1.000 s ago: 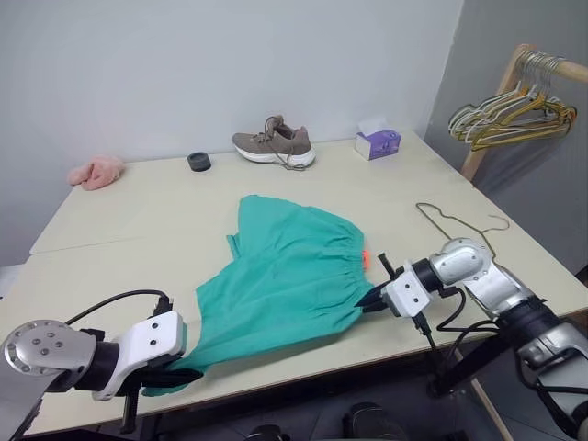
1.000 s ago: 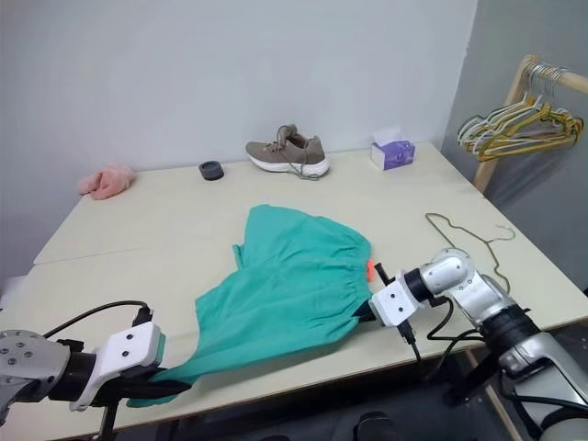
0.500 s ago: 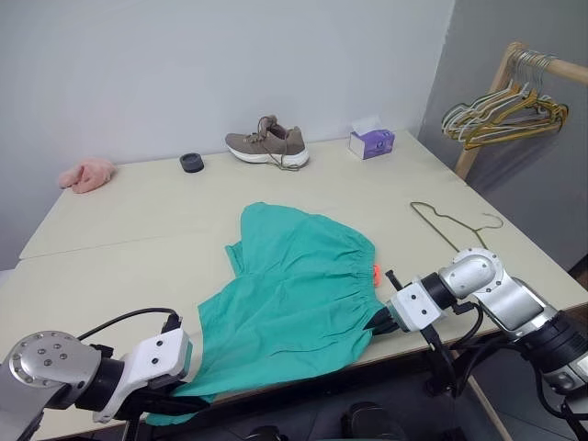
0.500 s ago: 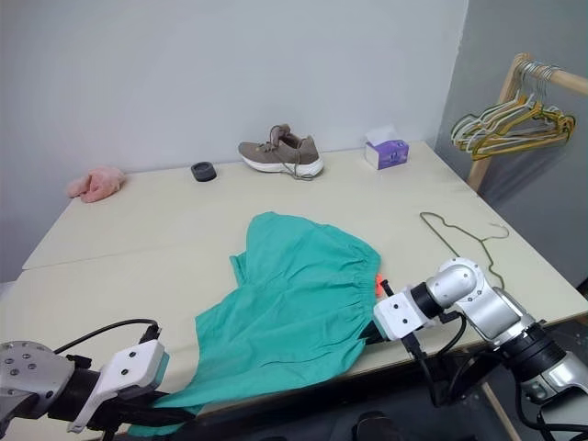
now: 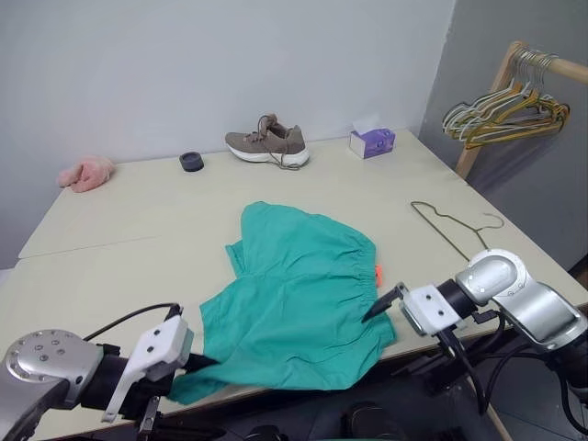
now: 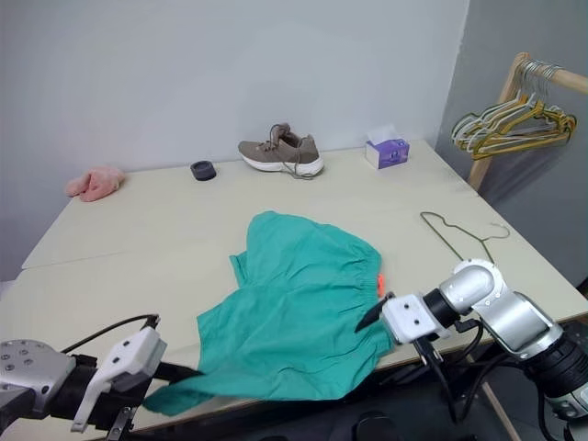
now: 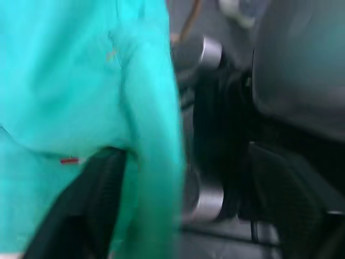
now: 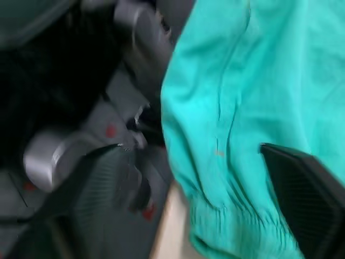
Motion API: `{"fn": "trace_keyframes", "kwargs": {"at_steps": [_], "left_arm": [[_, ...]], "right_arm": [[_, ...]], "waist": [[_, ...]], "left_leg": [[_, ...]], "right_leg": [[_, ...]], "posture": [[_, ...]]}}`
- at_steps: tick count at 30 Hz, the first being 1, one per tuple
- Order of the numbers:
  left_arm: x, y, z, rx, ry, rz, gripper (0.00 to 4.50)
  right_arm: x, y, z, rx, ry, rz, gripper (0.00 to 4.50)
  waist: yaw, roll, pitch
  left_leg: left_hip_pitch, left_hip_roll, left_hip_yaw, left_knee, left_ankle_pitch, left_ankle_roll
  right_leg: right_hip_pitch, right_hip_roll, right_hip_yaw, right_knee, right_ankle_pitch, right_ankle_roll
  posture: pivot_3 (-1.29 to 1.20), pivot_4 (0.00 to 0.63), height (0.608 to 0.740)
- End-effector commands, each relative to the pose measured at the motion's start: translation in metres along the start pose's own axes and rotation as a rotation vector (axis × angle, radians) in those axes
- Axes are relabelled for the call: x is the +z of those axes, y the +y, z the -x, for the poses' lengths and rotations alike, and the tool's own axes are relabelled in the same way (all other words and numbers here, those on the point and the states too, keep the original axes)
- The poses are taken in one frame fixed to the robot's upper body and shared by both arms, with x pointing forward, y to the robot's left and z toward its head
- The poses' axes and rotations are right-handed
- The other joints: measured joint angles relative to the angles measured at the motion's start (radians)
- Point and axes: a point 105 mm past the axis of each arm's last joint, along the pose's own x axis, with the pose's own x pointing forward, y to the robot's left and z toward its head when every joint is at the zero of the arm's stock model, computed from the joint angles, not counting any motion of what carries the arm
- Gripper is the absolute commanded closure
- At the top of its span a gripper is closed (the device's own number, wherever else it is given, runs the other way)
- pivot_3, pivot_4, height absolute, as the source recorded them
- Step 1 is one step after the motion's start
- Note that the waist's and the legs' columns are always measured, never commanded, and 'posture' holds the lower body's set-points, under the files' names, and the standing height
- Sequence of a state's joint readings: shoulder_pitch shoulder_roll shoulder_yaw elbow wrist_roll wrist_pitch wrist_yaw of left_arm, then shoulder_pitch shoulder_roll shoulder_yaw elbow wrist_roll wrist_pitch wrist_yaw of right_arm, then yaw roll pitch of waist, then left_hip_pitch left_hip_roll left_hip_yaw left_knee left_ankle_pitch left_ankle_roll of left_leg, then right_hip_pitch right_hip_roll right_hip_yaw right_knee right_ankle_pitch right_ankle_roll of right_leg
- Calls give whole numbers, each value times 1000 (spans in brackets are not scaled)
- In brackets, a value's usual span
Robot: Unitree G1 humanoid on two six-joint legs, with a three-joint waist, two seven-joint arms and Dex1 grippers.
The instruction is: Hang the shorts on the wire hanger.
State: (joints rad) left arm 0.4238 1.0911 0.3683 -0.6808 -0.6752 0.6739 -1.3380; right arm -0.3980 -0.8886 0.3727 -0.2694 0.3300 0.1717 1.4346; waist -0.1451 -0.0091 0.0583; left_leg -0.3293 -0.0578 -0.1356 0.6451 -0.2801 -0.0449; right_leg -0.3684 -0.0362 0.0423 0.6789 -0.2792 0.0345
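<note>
The teal-green shorts (image 5: pixel 299 294) lie crumpled at the table's front middle, and their near edge hangs over the table's front edge. An orange tag (image 5: pixel 378 273) shows at the waistband's right end. My left gripper (image 5: pixel 193 360) is at the shorts' lower left corner. It is open, its fingers (image 7: pixel 81 216) spread wide with loose cloth between them. My right gripper (image 5: pixel 377 308) is at the shorts' right edge, by the tag. It is open too, with cloth (image 8: pixel 242 108) between its fingers (image 8: pixel 91 199). The wire hanger (image 5: pixel 450 225) lies flat on the table, right of the shorts.
On the table (image 5: pixel 138 230), along the back, are a pink fluffy item (image 5: pixel 84 173), a small black ring (image 5: pixel 192 162), a brown shoe (image 5: pixel 268 145) and a purple tissue box (image 5: pixel 372 142). A wooden rack with several hangers (image 5: pixel 505 110) stands at the far right.
Both grippers have opened and let go of the shorts. Both arms drew back toward me and rose a little. The shorts' near edge has slumped over the table's front edge.
</note>
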Motion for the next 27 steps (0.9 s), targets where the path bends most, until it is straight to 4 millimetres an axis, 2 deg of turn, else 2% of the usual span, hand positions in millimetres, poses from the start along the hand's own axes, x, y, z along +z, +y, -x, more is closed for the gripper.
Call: {"fn": "trace_keyframes", "kwargs": {"at_steps": [1, 3, 5, 9, 12, 16, 18, 22, 25, 27], "left_arm": [[25, 7, 2, 43, -103, -66, 14], [31, 10, 3, 38, -120, -69, 14], [26, 3, 3, -19, -70, -48, 14], [-1, 1, 7, -61, 109, -63, 14], [-8, 10, 13, -32, 177, -129, 14], [22, 27, 7, 80, -8, -212, 14], [30, 39, 5, 177, -56, -284, 14], [47, 51, 3, 294, -176, -330, 14], [52, 60, 2, 365, -231, -328, 14], [58, 62, 0, 376, -288, -295, 14]], "right_arm": [[18, -34, 21, -282, -133, -84, 0], [15, -45, 35, -411, -164, -148, 0], [7, -44, 45, -483, -155, -184, 0], [1, -32, 46, -513, -146, -236, 0], [0, -28, 45, -515, -146, -249, 0], [-3, -28, 44, -521, -143, -244, 0], [-4, -29, 44, -525, -144, -242, 0], [-4, -33, 44, -562, -161, -243, 0], [-2, -45, 52, -668, -194, -263, 0], [-10, -57, 68, -806, -206, -313, 0]], "waist": [[-1, 0, 0], [-1, 0, 0], [-3, -1, 0], [-13, 1, 1], [-23, 2, 1], [-28, 1, 2], [-30, 1, 2], [-31, 0, 2], [-30, 0, 2], [-27, 0, 2]], "left_leg": [[0, 0, 0, 0, 0, 0], [0, 0, 1, 1, 0, 0], [0, 0, 1, 0, 0, 0], [-2, 0, 2, -1, -3, 1], [-3, 0, 2, -2, -5, 1], [-2, 0, 4, -1, -5, 2], [-1, 0, 4, 0, -6, 2], [-1, 1, 4, 0, -6, 2], [-2, 1, 3, 0, -6, 2], [-2, 1, 3, 0, -6, 2]], "right_leg": [[0, 0, 0, 0, 0, 0], [0, 0, 0, 0, 0, 1], [0, 0, 1, 0, 1, 1], [-2, 0, 1, -3, -1, 1], [-3, 0, 1, -3, -3, 0], [-1, 0, 1, -4, -2, 2], [0, 0, 1, -5, -1, 3], [-1, 0, 3, -5, -1, 4], [-1, 0, 3, -6, -1, 4], [-1, 0, 3, -6, -1, 4]], "posture": [[-212, 0, 740], [-231, 0, 740], [-241, 0, 740], [-259, 0, 740], [-259, 0, 740], [-253, 0, 740], [-246, 0, 740], [-240, 0, 740], [-233, 0, 740], [-235, 0, 740]]}}
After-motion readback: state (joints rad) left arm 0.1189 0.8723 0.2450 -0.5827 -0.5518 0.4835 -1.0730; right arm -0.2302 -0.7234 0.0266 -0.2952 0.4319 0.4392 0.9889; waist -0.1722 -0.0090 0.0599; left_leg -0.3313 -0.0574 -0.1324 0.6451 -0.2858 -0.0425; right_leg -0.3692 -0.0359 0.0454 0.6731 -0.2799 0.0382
